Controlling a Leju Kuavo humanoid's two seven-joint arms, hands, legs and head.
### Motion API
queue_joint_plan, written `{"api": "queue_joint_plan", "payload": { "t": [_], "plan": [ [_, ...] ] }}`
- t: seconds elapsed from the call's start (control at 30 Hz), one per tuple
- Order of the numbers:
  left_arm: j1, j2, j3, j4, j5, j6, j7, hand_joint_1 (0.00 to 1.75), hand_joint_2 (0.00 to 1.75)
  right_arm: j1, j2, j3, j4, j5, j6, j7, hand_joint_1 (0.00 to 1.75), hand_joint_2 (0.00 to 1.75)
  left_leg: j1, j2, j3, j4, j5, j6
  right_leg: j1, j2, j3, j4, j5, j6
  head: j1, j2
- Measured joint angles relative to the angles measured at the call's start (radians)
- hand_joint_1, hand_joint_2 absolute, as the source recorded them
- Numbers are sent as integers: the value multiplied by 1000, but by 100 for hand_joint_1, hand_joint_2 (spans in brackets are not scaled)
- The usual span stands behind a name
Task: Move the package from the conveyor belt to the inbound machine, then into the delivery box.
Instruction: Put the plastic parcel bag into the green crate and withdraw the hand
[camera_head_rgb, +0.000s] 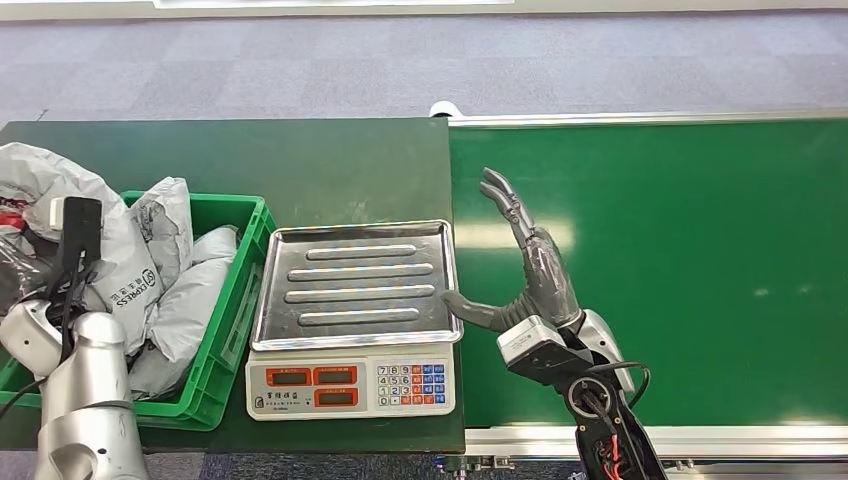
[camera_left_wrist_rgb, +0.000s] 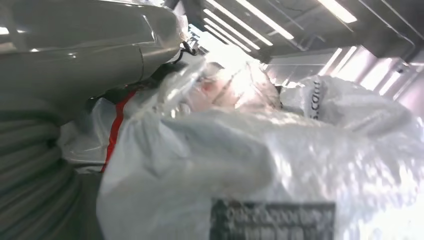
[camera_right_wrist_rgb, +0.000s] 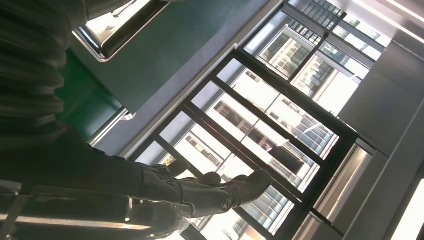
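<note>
Several grey plastic mail packages (camera_head_rgb: 150, 270) lie piled in the green delivery box (camera_head_rgb: 235, 300) at the left. My left arm reaches into that pile, and the dark back of my left hand (camera_head_rgb: 78, 235) stands among the bags. In the left wrist view a crumpled grey package (camera_left_wrist_rgb: 260, 165) with a dark label presses close against the hand's cover, and its fingers are hidden. My right hand (camera_head_rgb: 530, 270) hovers open over the green conveyor belt (camera_head_rgb: 680, 260), fingers stretched forward, thumb pointing at the scale. The scale's steel tray (camera_head_rgb: 355, 285) is bare.
The inbound machine is a white weighing scale (camera_head_rgb: 350, 385) with red displays and a keypad, standing on the dark green table (camera_head_rgb: 300, 170) between box and belt. The belt's metal frame (camera_head_rgb: 520, 440) runs along the front edge. Grey carpet lies beyond.
</note>
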Motion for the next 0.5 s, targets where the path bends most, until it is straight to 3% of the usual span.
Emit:
{"api": "queue_joint_plan", "payload": {
  "t": [0.13, 0.3, 0.33, 0.47, 0.5],
  "plan": [
    [-20, 46, -50, 99, -50, -60, 99, 175, 175, -1, 0, 2, 0, -2, 4, 3, 0, 175, 0, 0, 0, 0, 0, 0, 0, 0, 0, 0, 0, 0, 0, 0],
    [-40, 74, -84, 168, -64, -71, 122, 173, 175, -1, 0, 2, 0, -3, 8, 4, 0, 175, 0, 0, 0, 0, 0, 0, 0, 0, 1, 0, 0, 0, 0, 0],
    [-42, 78, -88, 176, -65, -71, 123, 166, 175, -1, 0, 2, 0, -4, 9, 4, 0, 175, 0, 0, 0, 0, 0, 0, 0, 0, 1, 0, 0, 0, 0, 0],
    [-46, 87, -100, 196, -63, -72, 127, 0, 175, -1, 0, 2, 0, -4, 9, 6, 0, 175, 0, 0, 0, 0, 0, 0, 0, 0, 1, 0, 0, 0, 0, 0],
    [-46, 88, -103, 199, -60, -72, 128, 0, 175, -1, 0, 2, 0, -4, 9, 6, 0, 175, 0, 0, 0, 0, 0, 0, 0, 0, 1, 0, 0, 0, 0, 0]
  ]
}}
